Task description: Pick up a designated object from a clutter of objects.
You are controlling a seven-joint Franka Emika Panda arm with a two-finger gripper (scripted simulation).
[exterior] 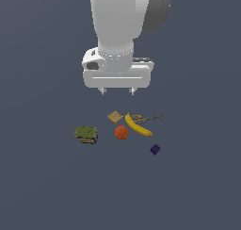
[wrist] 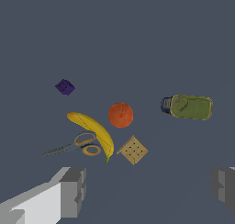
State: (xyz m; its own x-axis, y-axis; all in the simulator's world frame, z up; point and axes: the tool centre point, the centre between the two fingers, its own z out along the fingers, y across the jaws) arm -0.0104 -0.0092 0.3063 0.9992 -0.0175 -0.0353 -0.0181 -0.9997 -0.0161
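The gripper [exterior: 117, 90] is being held above the clutter with fingers spread wide, nothing between them. The tan block [exterior: 115, 117] is lying flat beside the banana [exterior: 137, 125], apart from the orange ball [exterior: 121, 132].

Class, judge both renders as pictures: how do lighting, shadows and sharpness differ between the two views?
Exterior view: flat, even light, no clear cast shadows, items small and soft-edged, the tan block barely detailed. Wrist view: equally shadowless, but sharper; the block's dotted face shows, and the gripper fingers are cropped at the frame edge.
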